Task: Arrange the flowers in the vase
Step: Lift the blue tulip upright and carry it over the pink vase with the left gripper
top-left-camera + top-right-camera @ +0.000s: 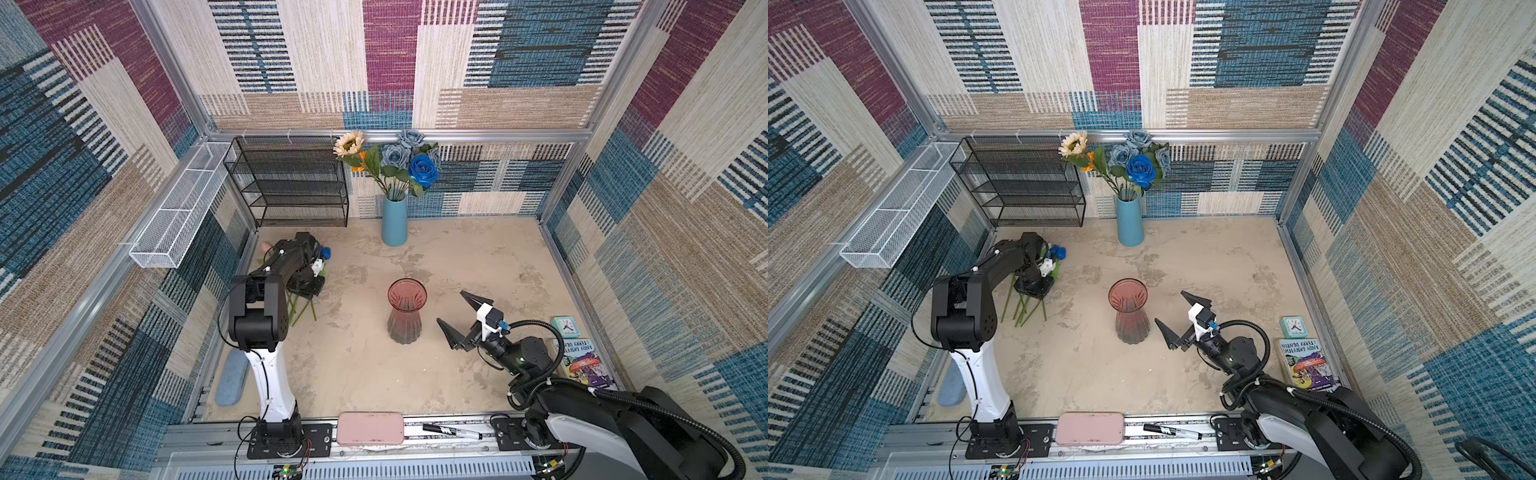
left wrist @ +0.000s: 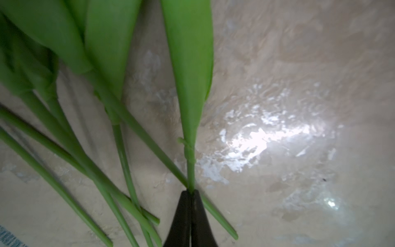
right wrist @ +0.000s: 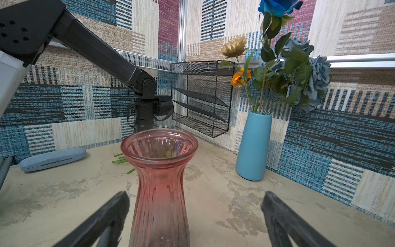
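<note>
At the far left of both top views a blue glasses case (image 1: pixel 230 382) lies on the counter (image 1: pixel 478 257) beside the left arm (image 1: pixel 257 311). That arm reaches down over a bunch of tulips (image 1: pixel 300 311) lying flat near the black wire rack (image 1: pixel 291 183). From above we see only green stem ends and one blue bloom (image 1: pixel 1059 252) showing past the wrist, which hides the left jaws. The left wrist view gives us what those views cannot: the left jaws pressed together on a single green stem (image 2: pixel 190 169) just past the end of its long leaf (image 2: pixel 190 64). The other stems fan out on the counter alongside, and one crosses right at the tips; whether it is caught too we cannot tell. Toward the middle the pink vase (image 1: pixel 406 309) stands upright, well apart from the tulips. Against the back wall a blue vase (image 1: pixel 395 220) holds roses (image 1: pixel 392 156) and a sunflower (image 1: pixel 349 143). To the right, the right jaws are spread wide and hold nothing. In both top views their tips sit near the pink vase without touching it, and the right wrist view frames it between them. Farther right lie a small clock (image 1: pixel 565 327) and a book (image 1: pixel 582 365).
</note>
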